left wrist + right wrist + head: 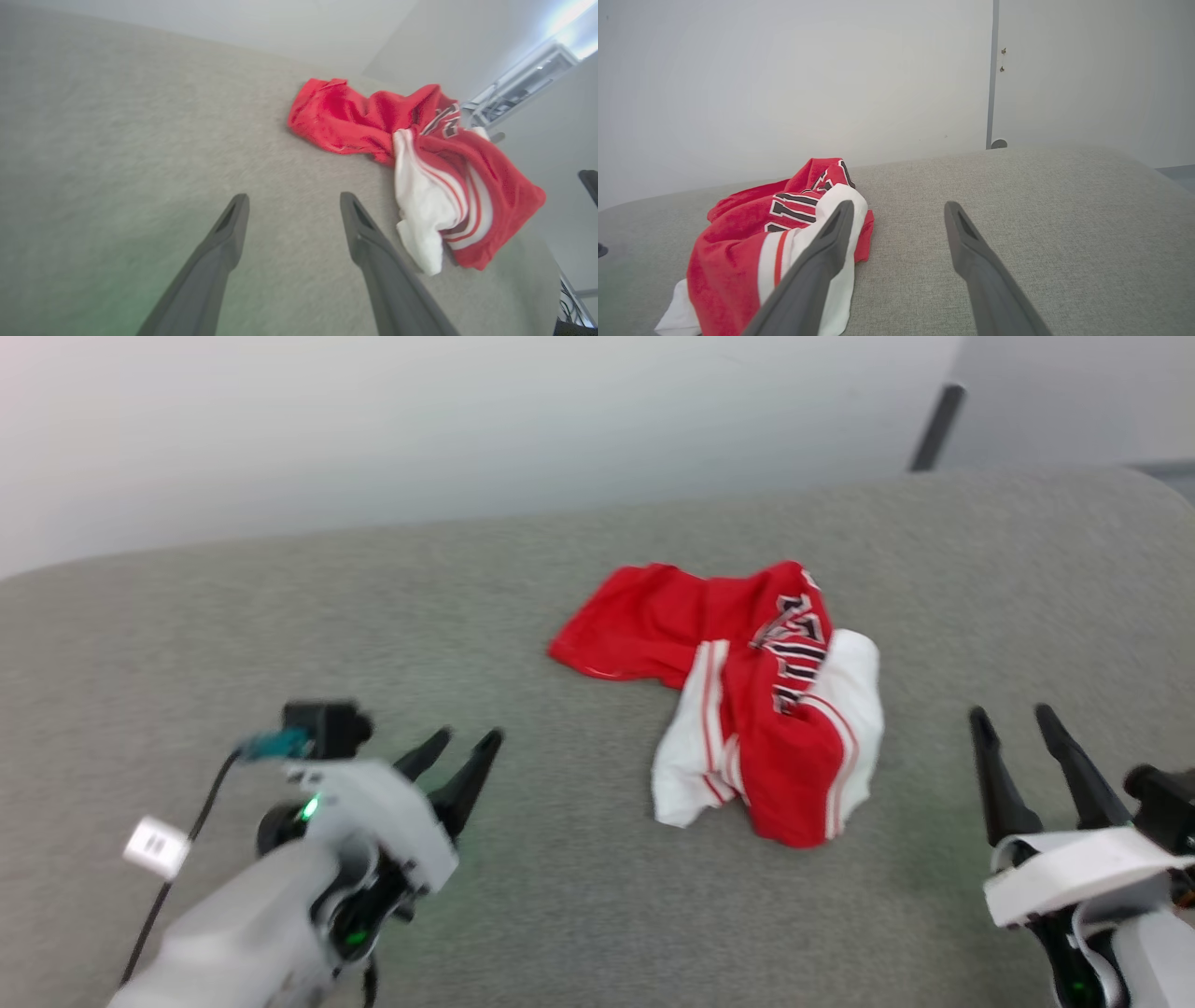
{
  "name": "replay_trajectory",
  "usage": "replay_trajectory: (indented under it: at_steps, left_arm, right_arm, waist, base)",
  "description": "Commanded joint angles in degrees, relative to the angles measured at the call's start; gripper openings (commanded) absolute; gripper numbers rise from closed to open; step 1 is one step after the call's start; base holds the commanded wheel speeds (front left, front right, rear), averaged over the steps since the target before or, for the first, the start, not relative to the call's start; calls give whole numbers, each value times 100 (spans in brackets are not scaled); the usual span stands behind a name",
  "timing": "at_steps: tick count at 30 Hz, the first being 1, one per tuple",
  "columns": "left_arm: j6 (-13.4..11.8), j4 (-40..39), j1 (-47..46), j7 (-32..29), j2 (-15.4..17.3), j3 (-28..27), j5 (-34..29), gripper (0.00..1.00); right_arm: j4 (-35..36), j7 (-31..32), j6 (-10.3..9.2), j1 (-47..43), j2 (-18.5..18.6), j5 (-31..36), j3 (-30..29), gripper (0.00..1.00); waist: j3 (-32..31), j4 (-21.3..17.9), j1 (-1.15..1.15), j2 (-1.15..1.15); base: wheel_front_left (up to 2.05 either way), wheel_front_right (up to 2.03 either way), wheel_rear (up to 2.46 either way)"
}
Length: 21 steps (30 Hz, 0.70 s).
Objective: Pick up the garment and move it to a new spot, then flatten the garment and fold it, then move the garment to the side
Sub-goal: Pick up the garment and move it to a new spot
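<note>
One garment (pixel 747 700) sits at the centre of the head view, a single crumpled piece. Two white patches show on it, one at its lower left and one at its right edge. One grey surface (pixel 280 635) spreads under it.

There are two grippers: the left gripper (pixel 467 739) at the lower left of the frame and the right gripper (pixel 1011 714) at the lower right. Each has two dark fingers (pixel 994 775), four in all.

One black cable (pixel 210 793) and one white tag (pixel 157 847) are at the lower left. One dark pole (pixel 936 427) is at the upper right.

In the right wrist view, two small dark marks (pixel 1003 50) dot the wall at the upper right.
</note>
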<state>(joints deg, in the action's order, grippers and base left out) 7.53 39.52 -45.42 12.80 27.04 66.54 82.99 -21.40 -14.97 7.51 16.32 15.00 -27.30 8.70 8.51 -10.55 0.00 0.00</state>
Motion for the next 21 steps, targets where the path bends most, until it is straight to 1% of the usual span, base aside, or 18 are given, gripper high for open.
replay_trajectory:
  at_steps: [1, 4, 7, 10, 14, 19, 21]
  left_arm:
    - [-14, -3, 269, 132, 100, -117, 30, 100]
    - [-14, -9, 628, 231, 249, -376, -93, 100]
    - [-73, -132, 973, 237, 385, -1037, -494, 100]
    - [-263, -440, 1549, 228, 457, -1856, -1109, 100]
    - [-591, -1150, 2407, 231, 450, -2944, -1985, 100]
    - [-996, -2175, 3463, 232, 311, -4099, -3146, 100]
    - [-1089, -2572, 3816, 231, 197, -4547, -3567, 100]
  right_arm:
    - [-22, -4, -4, -141, 47, -29, -78, 100]
    - [-9, 34, -4, -288, 84, -25, -157, 100]
    - [30, 81, -4, -425, 113, -13, -223, 100]
    - [85, 116, -4, -561, 127, 4, -282, 100]
    - [166, 161, -4, -702, 127, 20, -370, 100]
    - [247, 217, -4, -805, 116, 23, -426, 100]
    - [293, 239, -4, -823, 94, 32, -430, 100]
  waist:
    - [-398, 494, 0, 0]
    - [-505, 663, 0, 0]
    - [-597, 790, 0, 0]
    - [-658, 884, 0, 0]
    - [-728, 957, 0, 0]
    - [-782, 977, 0, 0]
    - [-795, 963, 0, 0]
  base:
    - [0, 0, 0]
    - [0, 0, 0]
    - [0, 0, 0]
    - [0, 0, 0]
    - [0, 0, 0]
    - [0, 0, 0]
    - [0, 0, 0]
